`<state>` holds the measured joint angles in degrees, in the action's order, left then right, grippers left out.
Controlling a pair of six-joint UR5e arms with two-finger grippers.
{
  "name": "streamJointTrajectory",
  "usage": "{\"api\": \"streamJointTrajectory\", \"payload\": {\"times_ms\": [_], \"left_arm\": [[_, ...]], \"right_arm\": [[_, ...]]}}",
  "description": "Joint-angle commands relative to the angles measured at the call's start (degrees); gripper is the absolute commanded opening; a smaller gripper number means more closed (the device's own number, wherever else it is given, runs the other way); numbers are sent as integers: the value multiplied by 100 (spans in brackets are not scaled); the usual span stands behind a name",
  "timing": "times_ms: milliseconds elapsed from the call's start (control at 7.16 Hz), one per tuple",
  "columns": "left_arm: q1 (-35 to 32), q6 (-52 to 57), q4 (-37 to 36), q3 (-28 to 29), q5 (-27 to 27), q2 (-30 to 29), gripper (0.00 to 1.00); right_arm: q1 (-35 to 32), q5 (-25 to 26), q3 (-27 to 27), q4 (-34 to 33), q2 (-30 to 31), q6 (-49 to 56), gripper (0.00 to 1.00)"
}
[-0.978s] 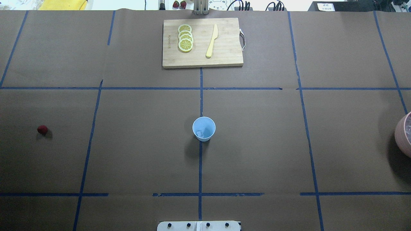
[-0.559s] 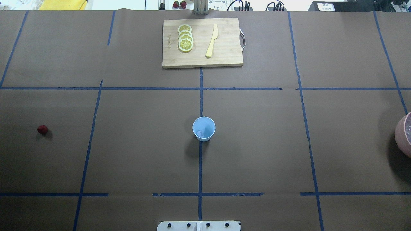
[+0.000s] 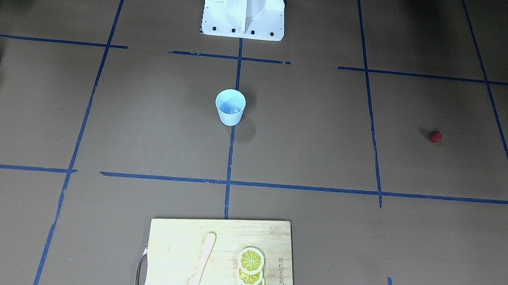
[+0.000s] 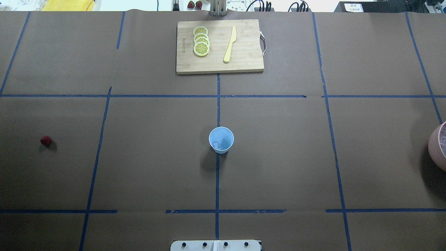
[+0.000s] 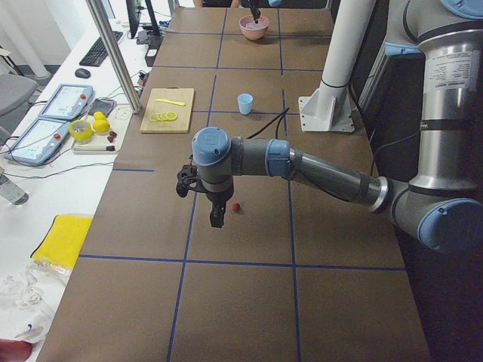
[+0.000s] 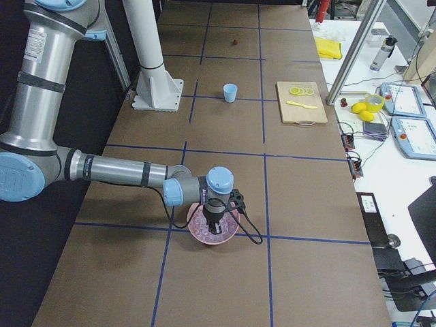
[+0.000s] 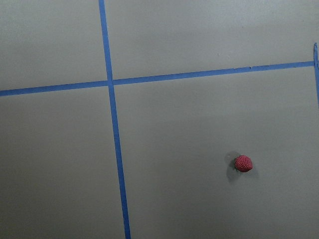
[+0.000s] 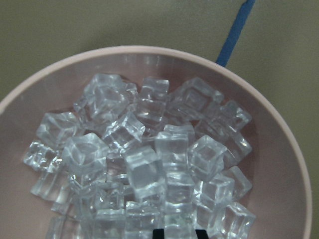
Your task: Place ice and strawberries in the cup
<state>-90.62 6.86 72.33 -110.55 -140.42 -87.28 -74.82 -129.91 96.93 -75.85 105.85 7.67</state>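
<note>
Hanging near the strawberry point(image 5: 236, 206), left fingers point(image 5: 216, 219) cannot be judged open or closed; right fingers point(image 6: 213, 221) above ice point(image 8: 144, 169) are only slightly open.

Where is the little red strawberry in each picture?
Front-facing: strawberry at right, mid-height.
Overhead: strawberry at far left.
Exterior left: strawberry near centre.
Exterior right: strawberry at top, far end.
Left wrist: strawberry lower right.
Right wrist: not in it.
Shared landmark: the blue cup, mid-table in all four exterior views.

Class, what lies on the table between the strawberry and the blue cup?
Between strawberry and cup, only bare paper crossed by one blue tape line; the overhead view shows it.
</note>
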Motion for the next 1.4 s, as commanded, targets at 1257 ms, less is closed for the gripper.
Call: {"api": "streamJointTrajectory", "payload": {"times_ms": [1257], "left_arm": [[0, 0, -18, 69, -3, 0, 100]], "right_arm": [[603, -580, 2047, -1520, -1308, -2655, 0]]}}
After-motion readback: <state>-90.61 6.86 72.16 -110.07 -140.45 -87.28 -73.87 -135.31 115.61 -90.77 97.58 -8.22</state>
